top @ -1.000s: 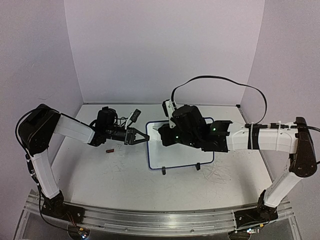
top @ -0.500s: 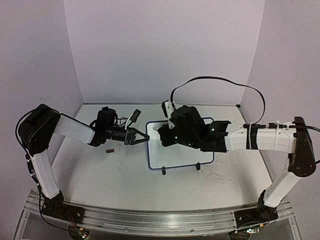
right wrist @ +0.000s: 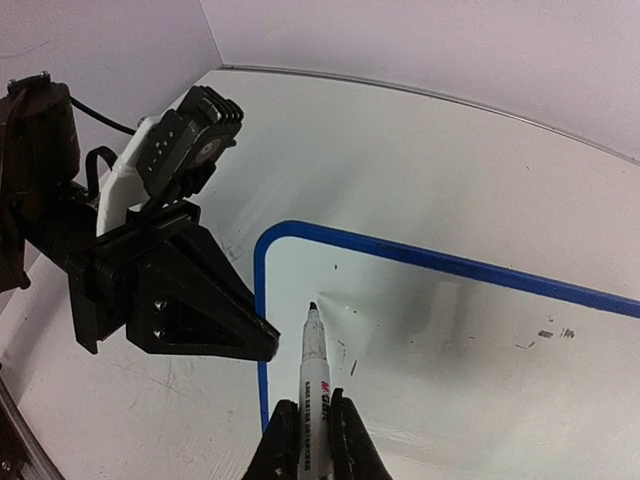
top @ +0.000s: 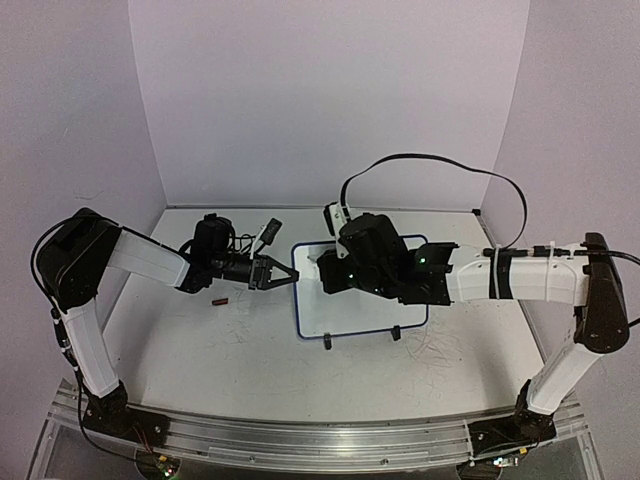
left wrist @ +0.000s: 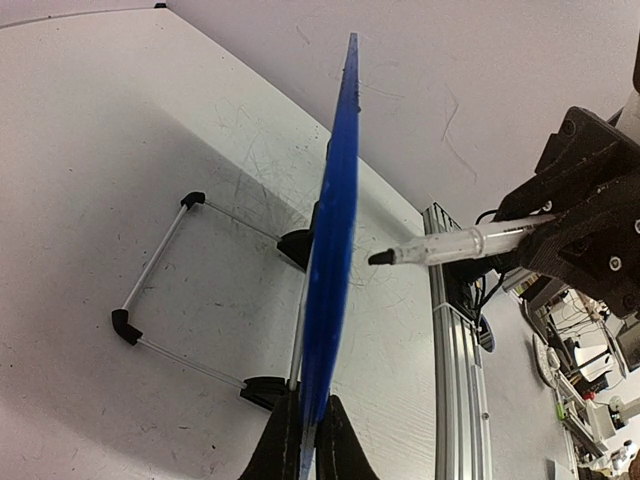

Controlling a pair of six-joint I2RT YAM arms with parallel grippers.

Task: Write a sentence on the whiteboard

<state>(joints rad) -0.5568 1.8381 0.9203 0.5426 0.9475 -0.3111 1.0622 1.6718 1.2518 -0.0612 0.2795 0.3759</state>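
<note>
Marker [right wrist: 315, 368], clamped in the right gripper [right wrist: 305, 425], is pointed up-frame at the whiteboard [right wrist: 450, 320], pinched at its edge by the left gripper [left wrist: 308, 428].

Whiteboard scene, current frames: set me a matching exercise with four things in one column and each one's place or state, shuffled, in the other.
1. left pincer
2. right pincer
3. marker
4. small red object

A. uncapped, tip near a corner of the whiteboard
B. shut on the whiteboard's blue frame
C. lying on the table, left of the board
D. shut on the marker

Pairs: 1-B, 2-D, 3-A, 4-C.
</note>
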